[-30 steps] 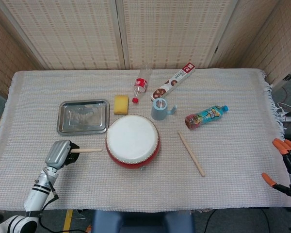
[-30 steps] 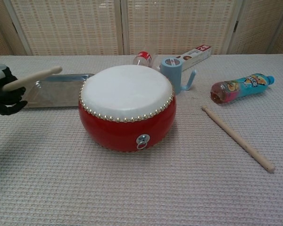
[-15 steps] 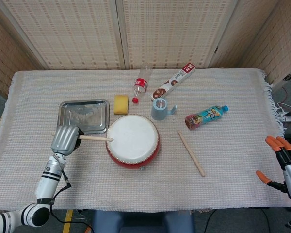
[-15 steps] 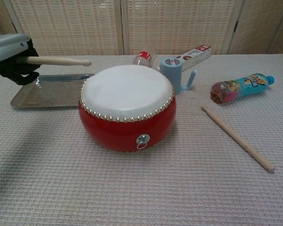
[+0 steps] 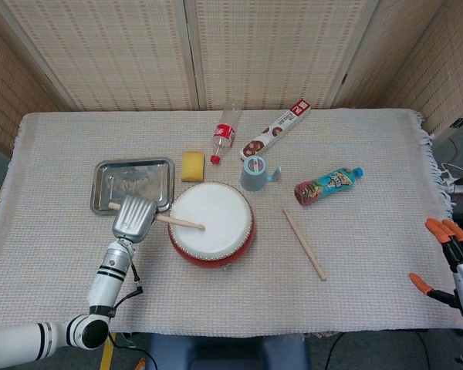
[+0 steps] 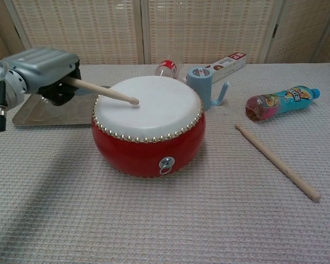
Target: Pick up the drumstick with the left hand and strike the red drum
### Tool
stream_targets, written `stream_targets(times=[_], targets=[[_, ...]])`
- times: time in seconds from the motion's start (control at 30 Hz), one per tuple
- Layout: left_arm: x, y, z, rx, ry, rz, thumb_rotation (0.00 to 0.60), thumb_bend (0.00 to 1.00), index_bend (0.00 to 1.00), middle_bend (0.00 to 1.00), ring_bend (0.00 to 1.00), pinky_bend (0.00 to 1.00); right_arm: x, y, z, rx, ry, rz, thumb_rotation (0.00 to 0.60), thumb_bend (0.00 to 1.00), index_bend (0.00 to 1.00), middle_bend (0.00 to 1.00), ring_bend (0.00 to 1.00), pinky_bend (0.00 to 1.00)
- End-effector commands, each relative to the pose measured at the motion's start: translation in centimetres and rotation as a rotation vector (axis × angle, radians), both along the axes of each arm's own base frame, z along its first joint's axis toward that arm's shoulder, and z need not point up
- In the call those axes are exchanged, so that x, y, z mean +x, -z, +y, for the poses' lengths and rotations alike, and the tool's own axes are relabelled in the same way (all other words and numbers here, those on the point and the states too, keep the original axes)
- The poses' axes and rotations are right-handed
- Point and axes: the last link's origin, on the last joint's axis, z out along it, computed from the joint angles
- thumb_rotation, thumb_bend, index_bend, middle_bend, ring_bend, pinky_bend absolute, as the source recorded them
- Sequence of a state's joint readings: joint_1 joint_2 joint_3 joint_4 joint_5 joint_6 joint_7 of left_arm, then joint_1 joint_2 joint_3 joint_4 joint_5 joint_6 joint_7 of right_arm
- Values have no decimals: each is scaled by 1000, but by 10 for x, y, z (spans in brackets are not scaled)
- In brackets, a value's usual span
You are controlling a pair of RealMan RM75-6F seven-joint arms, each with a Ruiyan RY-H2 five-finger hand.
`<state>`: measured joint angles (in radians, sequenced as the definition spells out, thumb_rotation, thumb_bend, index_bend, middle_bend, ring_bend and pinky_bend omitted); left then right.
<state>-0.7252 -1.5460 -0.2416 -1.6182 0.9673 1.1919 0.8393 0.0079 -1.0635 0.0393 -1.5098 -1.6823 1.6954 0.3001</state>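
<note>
Surface (image 5: 370, 254): cloth-covered, carrying everything; the action is at its near left.
Red drum (image 5: 211, 224): sits near the middle, white skin up, unmoved over the last second.
Metal tray (image 5: 133, 185): left of the drum and slightly farther back, in the same place as before.
Left hand (image 5: 133, 217): grips the drumstick partway along. A second ago it was low at the near-left edge; it has since swung up and right, and now hovers over the tray's near-right corner, just beside the drum.
Right hand (image 5: 454, 254): at the far right edge, off the cloth, holding nothing, fingers spread, barely shifted.
Held drumstick (image 6: 102, 91): a second ago its tip fell short of the drum; half a second ago it reached the rim; now it slopes down over the skin, tip at or just above it in the chest view. Contact cannot be confirmed.
Second drumstick (image 5: 304, 243): lies untouched on the cloth right of the drum.
Drink bottle (image 5: 328, 184): on its side, farther back and right of the drum.
Blue mug: just behind the drum.
Meaning for the task: pickup is done, and the downstroke looks to be landing or a moment from it; a clean strike needs the tip to meet the skin rather than the studded rim.
</note>
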Motion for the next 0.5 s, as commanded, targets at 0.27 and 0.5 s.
stream_targets(times=[0.27,0.5], targets=[[6,-1,1,3,-78,-138,600,867,1000,1000,1000,1000,-3,-1,2,-4,2,-6,600,179,117,112,38,192],[15,-11,6,-49,-136,-281,600,866,1000,1000,1000,1000,-5,1,2,-2,6,-11,600,179,117,112,38,192]])
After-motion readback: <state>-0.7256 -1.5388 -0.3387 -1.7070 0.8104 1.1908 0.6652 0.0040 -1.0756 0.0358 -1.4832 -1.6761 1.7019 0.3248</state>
